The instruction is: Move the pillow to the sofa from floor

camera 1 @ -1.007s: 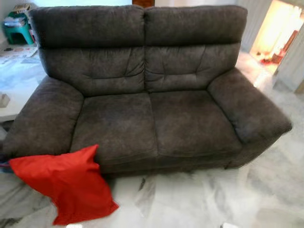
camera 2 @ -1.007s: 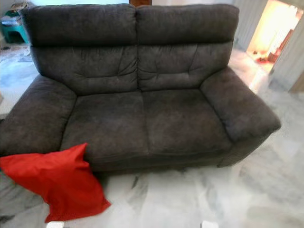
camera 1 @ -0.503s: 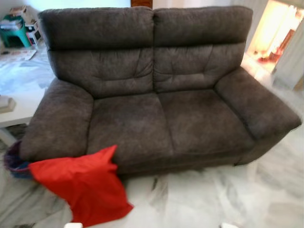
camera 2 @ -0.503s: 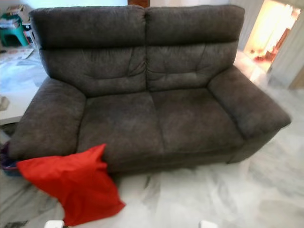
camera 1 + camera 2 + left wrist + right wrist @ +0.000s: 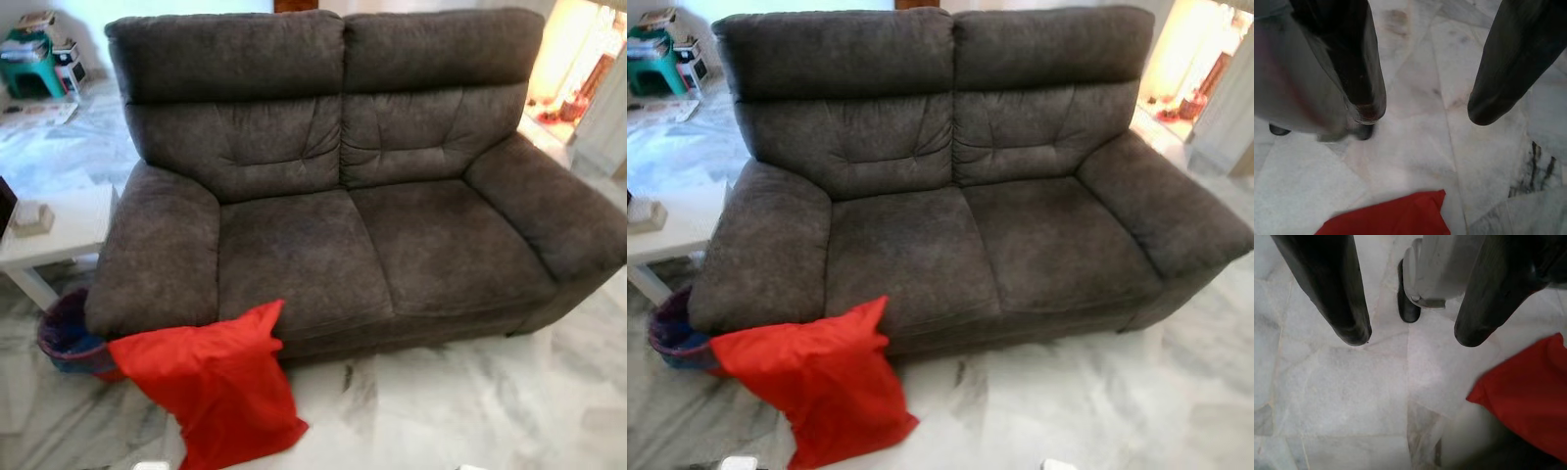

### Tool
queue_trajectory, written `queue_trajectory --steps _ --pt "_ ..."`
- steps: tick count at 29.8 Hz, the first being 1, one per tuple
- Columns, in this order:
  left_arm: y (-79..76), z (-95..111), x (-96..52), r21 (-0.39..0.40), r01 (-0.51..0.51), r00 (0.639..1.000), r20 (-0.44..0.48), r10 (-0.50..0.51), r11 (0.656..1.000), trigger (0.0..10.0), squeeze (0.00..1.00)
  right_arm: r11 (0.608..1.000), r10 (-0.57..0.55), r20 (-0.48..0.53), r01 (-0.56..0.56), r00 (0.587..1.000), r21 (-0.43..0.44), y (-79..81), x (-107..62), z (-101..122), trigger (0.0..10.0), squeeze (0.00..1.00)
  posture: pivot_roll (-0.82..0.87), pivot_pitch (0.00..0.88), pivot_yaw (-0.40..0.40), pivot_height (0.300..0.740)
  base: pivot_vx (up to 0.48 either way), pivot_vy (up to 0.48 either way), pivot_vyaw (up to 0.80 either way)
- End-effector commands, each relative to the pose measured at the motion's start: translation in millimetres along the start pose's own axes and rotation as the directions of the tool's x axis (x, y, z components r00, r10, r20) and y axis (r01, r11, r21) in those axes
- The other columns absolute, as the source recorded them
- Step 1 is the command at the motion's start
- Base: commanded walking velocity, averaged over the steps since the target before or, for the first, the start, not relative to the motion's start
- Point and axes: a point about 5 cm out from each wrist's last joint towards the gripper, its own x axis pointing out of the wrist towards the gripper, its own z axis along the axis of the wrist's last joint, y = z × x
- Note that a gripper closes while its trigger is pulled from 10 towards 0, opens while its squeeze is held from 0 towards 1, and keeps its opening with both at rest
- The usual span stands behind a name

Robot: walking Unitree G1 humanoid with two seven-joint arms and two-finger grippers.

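The red pillow is lying on the marble floor, leaning against the front of the grey sofa below its left armrest, so the robot appears to be in the approach step. The left gripper and right gripper are both hanging over bare floor with fingers spread and holding nothing. Next, a gripper needs lowering onto the pillow's edge and closing there, before lifting it onto the seat.

My left hand had two long, glossy black fingers that tapered to rounded tips. My right hand matched it, and beyond its fingers I saw a pale grey leg ending in a black foot.
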Motion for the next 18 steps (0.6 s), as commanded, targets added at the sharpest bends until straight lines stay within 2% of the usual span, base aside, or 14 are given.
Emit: queue_trajectory --steps 1,7,14,18 --pt "7.0 -5.2 -1.6 -0.002 -0.019 1.0 -0.017 0.019 1.0 10.0 0.0 1.0 0.013 -0.013 -0.013 1.0 0.009 4.9 0.0 -3.4 10.0 0.0 -0.05 0.095 0.005 0.74 0.0 0.375 0.0" --pt "6.5 -4.6 -1.4 -0.004 -0.018 1.0 -0.015 0.018 1.0 10.0 0.0 1.0 0.013 -0.017 -0.012 1.0 0.008 3.9 -0.1 -3.8 10.0 0.0 -0.05 0.097 0.006 0.74 0.0 0.359 0.0" --pt "3.5 -4.1 -1.0 0.03 0.003 1.0 -0.018 -0.002 1.0 10.0 0.0 1.0 0.01 -0.021 -0.01 1.0 0.005 2.7 -0.2 -3.7 10.0 0.0 -0.05 0.095 0.003 0.74 0.0 0.0 0.0" --pt "0.1 -3.9 -0.6 0.018 0.006 1.0 -0.012 -0.005 1.0 10.0 0.0 1.0 0.005 -0.021 -0.005 1.0 0.002 0.4 -0.4 -3.4 10.0 0.0 -0.06 0.092 -0.003 0.74 0.0 0.0 0.0"
